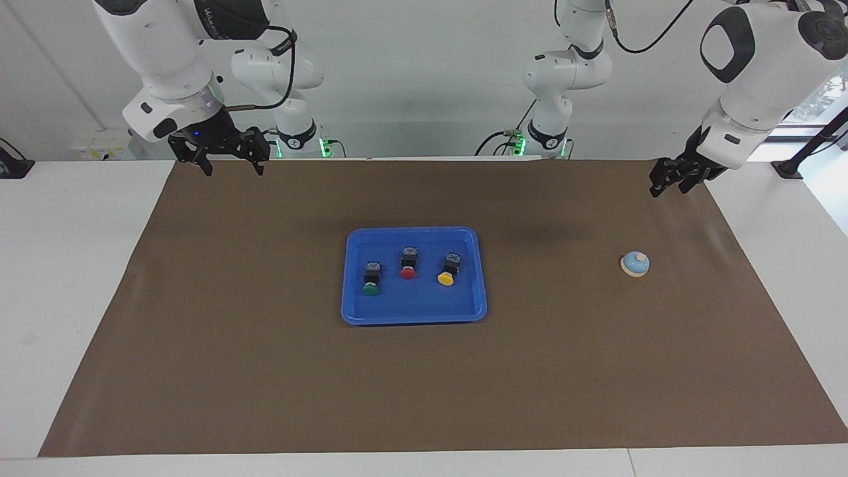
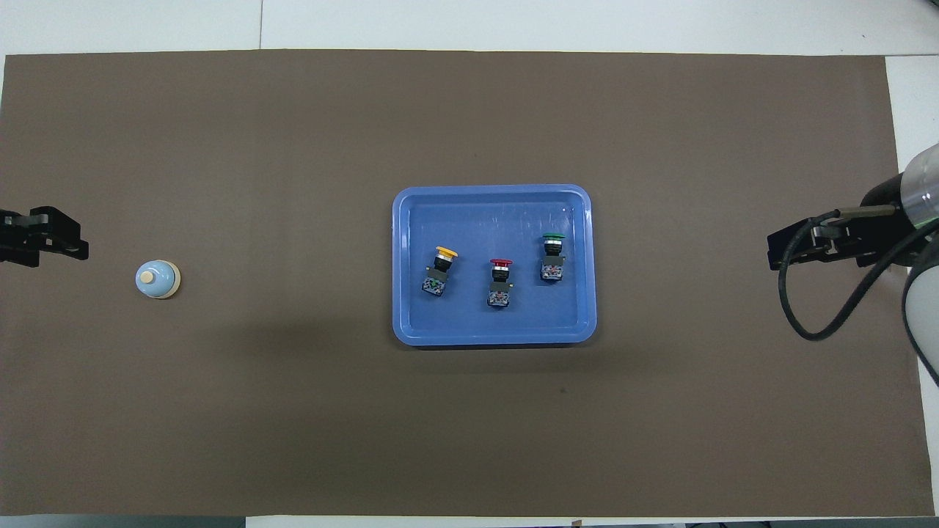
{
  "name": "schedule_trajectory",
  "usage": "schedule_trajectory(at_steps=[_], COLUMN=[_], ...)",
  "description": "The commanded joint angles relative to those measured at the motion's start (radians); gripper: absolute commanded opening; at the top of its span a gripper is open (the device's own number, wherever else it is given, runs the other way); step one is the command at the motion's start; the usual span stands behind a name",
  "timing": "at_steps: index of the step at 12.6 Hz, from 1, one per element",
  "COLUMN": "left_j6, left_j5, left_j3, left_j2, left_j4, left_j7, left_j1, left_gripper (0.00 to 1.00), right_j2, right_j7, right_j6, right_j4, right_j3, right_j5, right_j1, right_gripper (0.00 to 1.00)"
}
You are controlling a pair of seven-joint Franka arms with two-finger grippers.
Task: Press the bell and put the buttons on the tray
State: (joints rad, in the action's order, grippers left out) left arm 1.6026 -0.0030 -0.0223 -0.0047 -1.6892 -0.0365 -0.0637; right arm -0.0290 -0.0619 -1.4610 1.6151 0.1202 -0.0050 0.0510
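Observation:
The blue tray lies mid-mat. Three buttons rest on their sides in it: green, red and yellow. The light-blue bell stands alone on the mat toward the left arm's end. My left gripper hangs in the air over the mat's edge at that end, apart from the bell and holding nothing. My right gripper waits open and empty over the mat's edge at the right arm's end.
A brown mat covers most of the white table. A black cable loops from the right wrist. Dark clamps sit at the table's ends near the robots.

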Motion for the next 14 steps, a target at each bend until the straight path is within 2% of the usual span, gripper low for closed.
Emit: schedule_trajectory(at_steps=[1,6,10,14], left_j6=[0.138,0.362,0.529,0.596], left_j5=[0.0,0.0,0.0,0.0], left_j3=[-0.005,-0.004,-0.004,-0.004], left_j2=[-0.055,-0.008,0.065,0.063], left_j4=[-0.142,-0.312,-0.383,-0.449], left_j7=[0.007,0.082,0.119,0.118], left_j1=[-0.042,-0.088,-0.11,-0.113], left_gripper=[0.0,0.0,0.0,0.0], right_j2=[-0.017,-0.015,-0.015,-0.015], right_j7=[0.022,0.022,0.022,0.022], right_j6=[-0.002,-0.002,-0.002,-0.002], right_j4=[0.016,0.014,0.016,0.016], right_j3=[0.013,0.013,0.013,0.013], right_j5=[-0.003,-0.003,-0.003,-0.003], right_j1=[0.021,0.021,0.021,0.023], right_gripper=[1.0,1.0,1.0,1.0])
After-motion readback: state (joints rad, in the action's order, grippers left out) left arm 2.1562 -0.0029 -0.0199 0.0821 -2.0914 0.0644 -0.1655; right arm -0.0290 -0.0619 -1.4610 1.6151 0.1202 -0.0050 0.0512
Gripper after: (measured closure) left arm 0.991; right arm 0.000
